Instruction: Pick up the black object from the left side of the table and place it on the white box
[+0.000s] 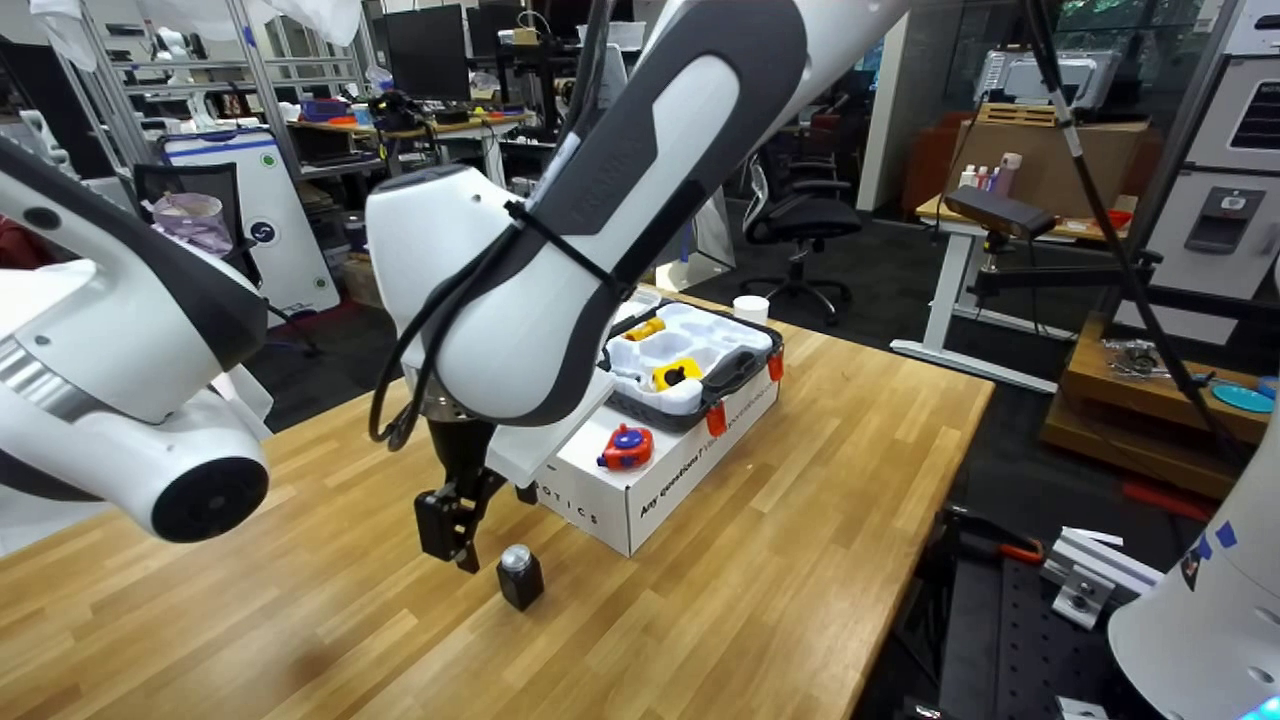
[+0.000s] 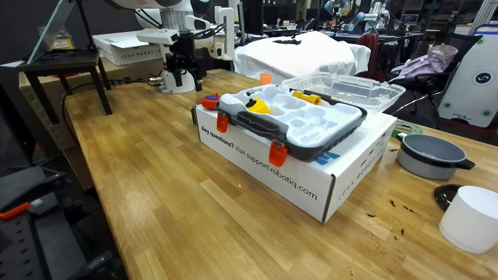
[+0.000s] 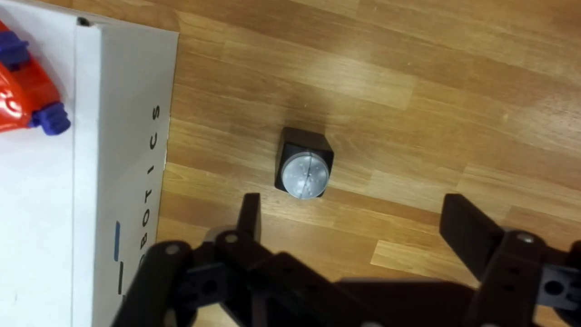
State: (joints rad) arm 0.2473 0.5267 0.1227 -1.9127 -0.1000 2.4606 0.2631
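1. In an exterior view, twelve at top: my gripper [image 1: 497, 527] hangs above the table [image 1: 720, 620], beside the white box [image 1: 645, 505]. At five o'clock from the gripper, the black object [image 1: 520, 588], upright on the wood, round grey top up.
2. Wrist view, same clock: my fingers [image 3: 467, 236] are released, spread wide, planks showing between them.
3. Same view: black object between ten and eleven o'clock from the gap, apart from both fingers. White box at nine o'clock from the object, near, a strip of wood between.
4. On the box: open case [image 2: 301, 126], yellow pieces [image 2: 258, 105] in it; red piece [image 1: 627, 447] just beside, seven o'clock from the case in an exterior view.
5. In an exterior view, grey pot [image 2: 426, 161] on the table, between three and four o'clock from the case; white cylinder [image 2: 467, 221] at four.
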